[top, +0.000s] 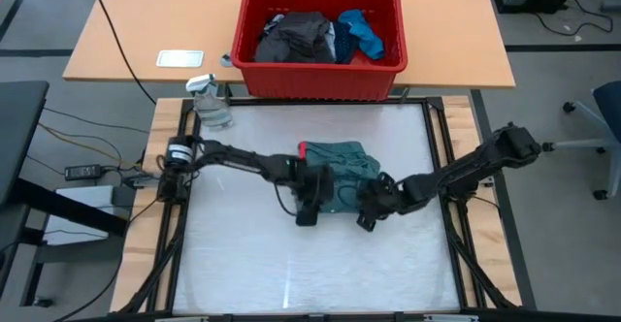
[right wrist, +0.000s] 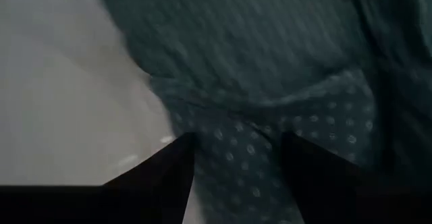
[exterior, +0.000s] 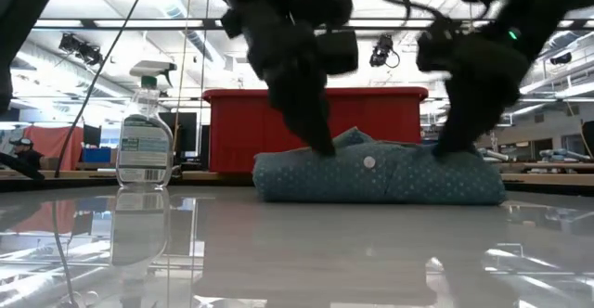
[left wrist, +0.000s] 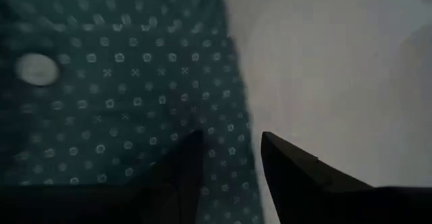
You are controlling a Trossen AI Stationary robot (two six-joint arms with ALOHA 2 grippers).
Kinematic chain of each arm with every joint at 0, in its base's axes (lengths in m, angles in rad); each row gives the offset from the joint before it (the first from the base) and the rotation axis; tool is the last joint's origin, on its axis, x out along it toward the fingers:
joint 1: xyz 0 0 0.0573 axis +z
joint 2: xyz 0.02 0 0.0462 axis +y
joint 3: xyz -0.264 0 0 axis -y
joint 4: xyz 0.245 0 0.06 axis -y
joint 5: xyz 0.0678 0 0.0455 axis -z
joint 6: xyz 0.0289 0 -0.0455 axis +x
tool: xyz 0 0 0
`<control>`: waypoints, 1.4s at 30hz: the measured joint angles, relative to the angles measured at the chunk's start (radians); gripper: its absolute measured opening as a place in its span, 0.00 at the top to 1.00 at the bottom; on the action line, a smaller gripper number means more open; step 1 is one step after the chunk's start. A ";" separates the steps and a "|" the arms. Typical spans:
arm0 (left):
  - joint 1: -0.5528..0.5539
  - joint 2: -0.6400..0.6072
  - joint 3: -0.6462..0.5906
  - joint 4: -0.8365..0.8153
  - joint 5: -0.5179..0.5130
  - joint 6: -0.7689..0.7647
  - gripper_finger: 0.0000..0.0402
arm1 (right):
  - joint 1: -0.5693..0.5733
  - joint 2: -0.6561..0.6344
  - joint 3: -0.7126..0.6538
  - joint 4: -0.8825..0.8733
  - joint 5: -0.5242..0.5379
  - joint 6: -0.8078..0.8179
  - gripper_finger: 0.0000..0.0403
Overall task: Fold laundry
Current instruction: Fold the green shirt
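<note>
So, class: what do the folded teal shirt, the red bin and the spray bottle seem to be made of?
Teal shirt: soft woven cloth, matte, printed with pale dots; it creases and has a button. Red bin: likely moulded plastic, smooth, rigid ribbed walls. Spray bottle: clear plastic, glossy; you see through it.

Both arms are dark, built of slim links with bulkier joint housings. A black cable loops off the left arm. The right arm shows a small green light. Each end effector has flat, tapering black fingers.
</note>
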 joint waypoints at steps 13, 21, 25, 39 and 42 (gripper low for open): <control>-0.051 -0.009 0.003 -0.124 -0.052 -0.194 0.62 | 0.127 -0.086 -0.102 -0.068 0.008 0.078 0.49; -0.125 -0.113 0.003 -0.157 -0.076 -0.245 0.62 | 0.213 -0.178 -0.072 -0.040 0.033 0.110 0.51; -0.185 -0.116 0.003 -0.174 -0.212 -0.241 0.62 | 0.243 -0.160 -0.067 0.057 0.093 -0.014 0.51; -0.212 -0.076 0.003 -0.203 -0.352 -0.303 0.46 | 0.232 -0.052 -0.068 0.093 0.145 -0.165 0.44; -0.211 -0.053 0.002 -0.192 -0.354 -0.282 0.44 | 0.223 -0.052 -0.068 0.093 0.146 -0.198 0.42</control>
